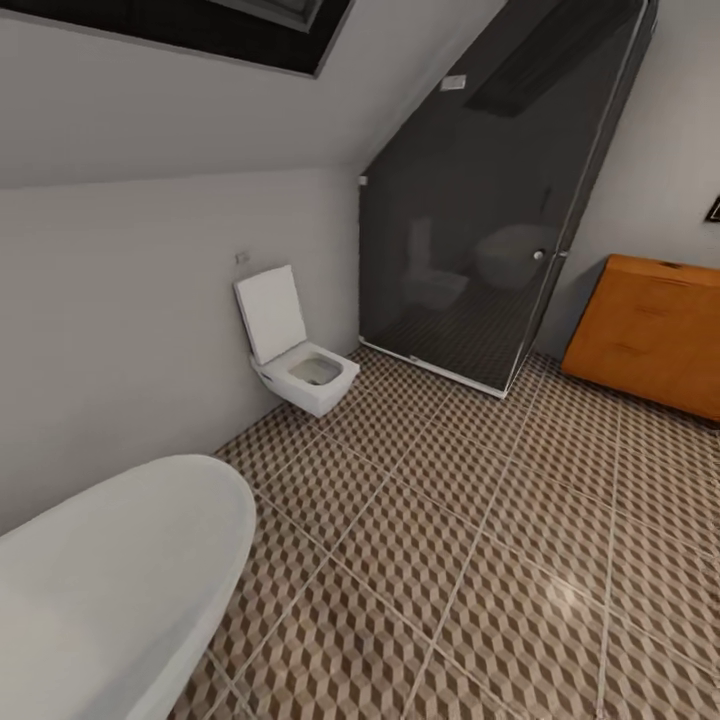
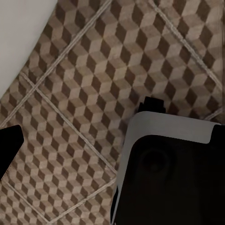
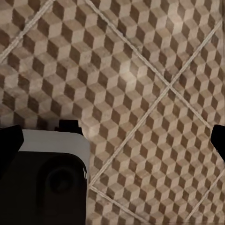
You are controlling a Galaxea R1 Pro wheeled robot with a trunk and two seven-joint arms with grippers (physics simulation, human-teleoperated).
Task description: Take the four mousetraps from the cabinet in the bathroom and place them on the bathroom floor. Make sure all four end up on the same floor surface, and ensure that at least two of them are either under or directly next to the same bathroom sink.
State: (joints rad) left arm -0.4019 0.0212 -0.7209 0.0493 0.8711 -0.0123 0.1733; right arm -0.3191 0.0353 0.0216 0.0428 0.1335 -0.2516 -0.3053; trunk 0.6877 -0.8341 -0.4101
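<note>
Both wrist views show dark finger tips at the frame edges, jaws spread wide and holding nothing, above the brown, beige and white cube-patterned tiled floor (image 1: 470,560). In the head view, open floor fills the centre and lower right. An orange-brown wooden cabinet (image 1: 648,330) stands at right, closed. White bathtub rim (image 1: 120,560) lower left; open white toilet (image 1: 300,365) left of centre; dark glass shower enclosure (image 1: 480,220) behind.

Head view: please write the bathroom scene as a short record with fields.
room: bathroom
floor: cube-pattern tiles
cabinet: orange-brown wooden sideboard, far right, against the wall
toilet: white, wall-hung, lid up
shower: dark glass enclosure in the corner
bathtub: white oval rim, near left
mousetraps: one visible, on top of the cabinet
</note>
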